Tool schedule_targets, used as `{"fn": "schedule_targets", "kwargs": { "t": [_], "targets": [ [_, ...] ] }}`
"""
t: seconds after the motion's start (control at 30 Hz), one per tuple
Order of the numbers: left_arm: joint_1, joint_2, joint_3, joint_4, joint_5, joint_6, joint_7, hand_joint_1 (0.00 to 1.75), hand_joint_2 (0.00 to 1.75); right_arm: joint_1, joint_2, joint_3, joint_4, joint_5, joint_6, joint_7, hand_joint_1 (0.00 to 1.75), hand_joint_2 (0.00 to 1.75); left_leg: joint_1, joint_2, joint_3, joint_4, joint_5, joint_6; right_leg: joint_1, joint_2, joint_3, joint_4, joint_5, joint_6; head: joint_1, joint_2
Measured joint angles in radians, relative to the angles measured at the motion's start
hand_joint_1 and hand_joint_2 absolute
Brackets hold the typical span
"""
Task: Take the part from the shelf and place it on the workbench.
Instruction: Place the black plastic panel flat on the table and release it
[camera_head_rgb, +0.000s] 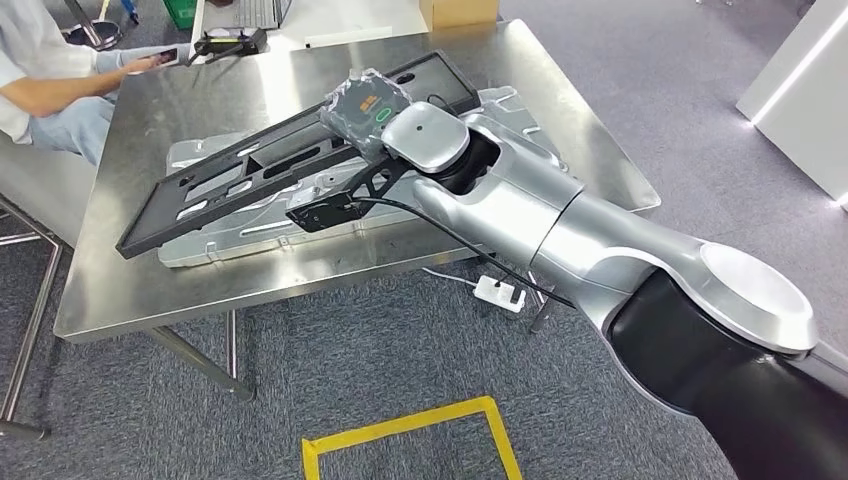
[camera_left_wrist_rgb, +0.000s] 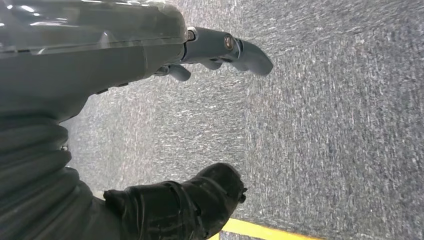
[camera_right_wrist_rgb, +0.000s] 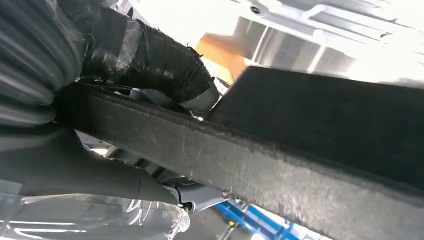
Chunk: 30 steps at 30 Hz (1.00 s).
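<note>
Workbench (camera_head_rgb: 140, 290): one stainless steel table, occupying the upper left and centre of the head view, standing on grey carpet (camera_head_rgb: 650, 90). One yellow tape outline (camera_head_rgb: 410, 430) is lying on the floor at bottom centre. One white power strip (camera_head_rgb: 498, 293) is sitting on the carpet just below the table's near edge, with a cable running off it. One cardboard box (camera_head_rgb: 458, 12) is showing at the top edge. One white panel (camera_head_rgb: 800, 100) is standing at the far right.

Person (camera_head_rgb: 50, 80): one, sitting at the upper left corner of the head view, with a hand holding a phone at the table's edge.

Silver plate (camera_head_rgb: 250, 215): one pale metal pressing, lying flat on the workbench.

Part (camera_head_rgb: 250, 170): one long black frame with cut-outs, stretching diagonally from centre left towards the top centre of the head view, held in the air above the silver plate.

Right hand (camera_head_rgb: 365, 108): wrapped in clear film, at the top centre of the head view, gripping the part near its far end; in the right wrist view the dark thumb (camera_right_wrist_rgb: 160, 65) is pressing over the part's edge.

Left hand (camera_left_wrist_rgb: 200, 50): hanging above the carpet, fingers apart, holding nothing.
</note>
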Motion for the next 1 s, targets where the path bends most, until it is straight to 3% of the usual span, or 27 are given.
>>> {"fn": "schedule_targets", "kwargs": {
  "t": [0.07, 0.1, 0.2, 0.23, 0.27, 0.3, 0.37, 0.43, 0.53, 0.6, 0.7, 0.73, 0.77, 0.8, 0.87, 0.93, 1.0],
  "targets": [
    [0.001, 0.0, 0.0, 0.0, -0.001, 0.001, 0.0, 0.0, 1.75, 0.0, 0.001, 0.0, 0.0, 0.0, 0.0, -0.001, 1.75, 1.75, 0.003, -0.002, 0.009, -0.002, -0.007, 0.015, -0.001, -0.001, -0.007, 0.021, -0.015, 0.01, 0.002, 0.0],
    [0.0, 0.0, 0.0, 0.0, -0.002, 0.002, 0.0, 0.0, 1.75, -0.001, 0.002, 0.0, 0.0, 0.0, 0.0, -0.002, 1.75, 1.75, 0.004, -0.002, 0.015, -0.004, -0.01, 0.023, -0.002, -0.001, -0.025, 0.06, -0.033, 0.013, 0.003, 0.0],
    [0.0, 0.0, 0.0, 0.0, -0.005, 0.003, 0.0, 0.0, 1.75, 0.002, 0.002, 0.0, 0.0, 0.0, 0.0, -0.002, 1.75, 1.75, 0.0, -0.003, 0.03, -0.004, -0.024, 0.037, -0.003, -0.001, -0.149, 0.266, -0.1, 0.014, 0.006, 0.0],
    [0.0, 0.0, 0.0, 0.0, -0.006, 0.003, 0.0, 0.0, 1.75, 0.006, 0.002, 0.0, 0.0, 0.0, 0.0, -0.002, 1.75, 1.75, -0.002, -0.004, 0.036, -0.004, -0.03, 0.038, -0.003, -0.001, -0.184, 0.308, -0.098, 0.013, 0.006, 0.0],
    [0.0, 0.0, 0.0, 0.0, -0.006, 0.003, 0.0, 0.0, 1.75, 0.009, 0.002, 0.001, 0.0, 0.0, 0.0, -0.003, 1.75, 1.75, -0.004, -0.006, 0.044, -0.004, -0.036, 0.038, -0.002, -0.001, -0.199, 0.309, -0.073, 0.01, 0.006, 0.0],
    [0.0, -0.001, 0.0, 0.0, -0.006, 0.003, 0.0, 0.0, 1.75, 0.012, 0.002, 0.002, 0.0, 0.001, 0.0, -0.003, 1.75, 1.75, -0.006, -0.009, 0.053, -0.004, -0.043, 0.038, 0.0, 0.0, -0.192, 0.266, -0.029, 0.004, 0.006, 0.0],
    [0.0, -0.002, 0.0, 0.0, -0.006, 0.003, 0.0, 0.0, 1.75, 0.012, 0.002, 0.002, 0.0, 0.002, 0.0, -0.003, 1.75, 1.75, -0.009, -0.014, 0.069, -0.003, -0.057, 0.035, 0.006, 0.001, -0.139, 0.119, 0.064, -0.014, 0.006, 0.0],
    [0.0, -0.004, 0.0, 0.0, -0.007, 0.003, -0.001, 0.0, 1.75, 0.011, 0.002, 0.002, 0.0, 0.005, 0.0, -0.003, 1.75, 1.75, -0.011, -0.017, 0.076, -0.002, -0.068, 0.028, 0.013, 0.002, -0.099, 0.022, 0.094, -0.026, 0.006, 0.0],
    [-0.001, -0.004, 0.0, 0.0, -0.007, 0.005, -0.002, 0.0, 1.75, 0.012, 0.002, 0.003, 0.0, 0.007, 0.0, -0.003, 1.75, 1.75, -0.008, -0.017, 0.081, -0.005, -0.078, 0.012, 0.013, 0.003, -0.081, -0.004, 0.083, -0.032, 0.007, 0.0],
    [-0.001, -0.003, 0.0, 0.0, -0.008, 0.006, -0.002, 0.0, 1.75, 0.011, 0.002, 0.003, 0.0, 0.008, -0.001, -0.003, 1.75, 1.75, -0.005, -0.013, 0.064, 0.036, -0.101, -0.001, 0.005, 0.002, -0.062, -0.021, 0.081, -0.037, 0.003, 0.0],
    [0.0, -0.001, 0.0, 0.0, -0.007, 0.007, -0.002, 0.0, 1.75, 0.012, 0.003, 0.003, 0.0, 0.009, -0.001, -0.002, 1.75, 1.75, 0.0, -0.009, -0.04, 0.214, -0.16, -0.019, -0.002, 0.002, -0.044, -0.028, 0.071, -0.041, -0.002, 0.0],
    [0.0, 0.0, 0.0, 0.0, -0.007, 0.007, -0.002, 0.0, 1.75, 0.015, 0.003, 0.003, 0.0, 0.009, 0.0, -0.002, 1.75, 1.75, 0.003, -0.008, -0.073, 0.255, -0.161, -0.025, -0.004, 0.003, -0.038, -0.027, 0.064, -0.04, -0.002, 0.0],
    [0.001, -0.001, 0.0, 0.0, -0.007, 0.007, -0.002, 0.0, 1.75, 0.017, 0.003, 0.004, 0.0, 0.009, 0.0, -0.003, 1.75, 1.75, 0.007, -0.007, -0.088, 0.259, -0.139, -0.03, -0.005, 0.003, -0.031, -0.025, 0.057, -0.037, -0.002, 0.0],
    [0.001, 0.0, 0.0, 0.0, -0.007, 0.007, -0.002, 0.0, 1.75, 0.02, 0.003, 0.004, 0.0, 0.009, 0.0, -0.003, 1.75, 1.75, 0.011, -0.006, -0.085, 0.224, -0.099, -0.034, -0.008, 0.004, -0.023, -0.021, 0.047, -0.033, -0.002, 0.0],
    [0.001, 0.0, 0.0, 0.0, -0.007, 0.007, -0.002, 0.0, 1.75, 0.021, 0.003, 0.005, 0.0, 0.009, 0.002, -0.003, 1.75, 1.75, 0.016, -0.003, -0.041, 0.097, -0.014, -0.042, -0.011, 0.004, -0.009, -0.009, 0.025, -0.022, -0.003, 0.0],
    [0.001, 0.001, 0.0, 0.0, -0.007, 0.007, -0.002, 0.0, 1.75, 0.019, 0.003, 0.005, 0.001, 0.009, 0.003, -0.002, 1.75, 1.75, 0.012, -0.002, -0.005, 0.014, 0.008, -0.034, -0.009, 0.005, -0.005, 0.001, 0.01, -0.009, -0.005, 0.0],
    [0.002, 0.0, 0.0, 0.0, -0.007, 0.007, -0.002, 0.0, 1.75, 0.018, 0.002, 0.005, 0.001, 0.009, 0.006, -0.002, 1.75, 1.75, 0.008, -0.003, 0.001, 0.004, -0.006, -0.015, -0.005, 0.006, -0.005, 0.001, 0.003, 0.001, -0.005, 0.0]
  ]
}}
